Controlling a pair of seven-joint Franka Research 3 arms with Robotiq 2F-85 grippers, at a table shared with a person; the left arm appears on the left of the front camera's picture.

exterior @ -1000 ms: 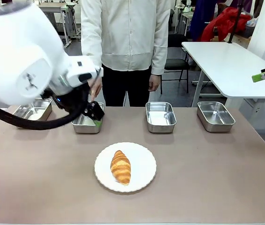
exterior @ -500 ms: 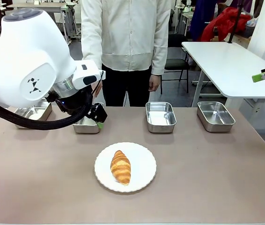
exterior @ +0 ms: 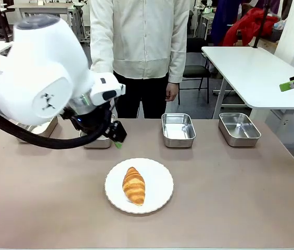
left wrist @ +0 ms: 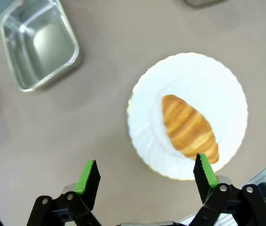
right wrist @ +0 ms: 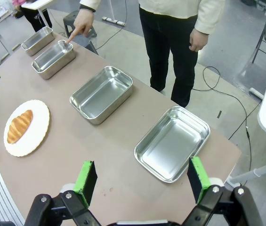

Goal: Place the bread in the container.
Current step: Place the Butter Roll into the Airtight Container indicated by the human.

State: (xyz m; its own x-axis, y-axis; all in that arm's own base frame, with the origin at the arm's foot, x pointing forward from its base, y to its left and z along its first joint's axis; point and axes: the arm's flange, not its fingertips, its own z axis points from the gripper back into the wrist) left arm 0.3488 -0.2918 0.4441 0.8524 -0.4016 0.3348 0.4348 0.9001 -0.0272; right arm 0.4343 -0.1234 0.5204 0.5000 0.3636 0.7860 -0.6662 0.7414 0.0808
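While the left arm (exterior: pixel 37 78) bends low over the table (exterior: pixel 240 198), wrist tipped downward, the white plate (left wrist: pixel 227 94) sits just ahead of its fingers. The container (right wrist: pixel 52 59), under a person's pointing hand (right wrist: pixel 78 23), lies just beside the left gripper (left wrist: pixel 147 175). The bread (left wrist: pixel 189 128) rests on the plate. Both the left gripper and the right gripper (right wrist: pixel 140 178) hang released, jaws wide.

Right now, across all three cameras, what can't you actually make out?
1. Front view: the left arm covers most of the leftmost pan, the pan beside it and the person's pointing hand.
2. Front view: the right fingers are cut off by the right edge, so their opening is unreadable there.
3. Left wrist view: one pan is cut off by the top edge.
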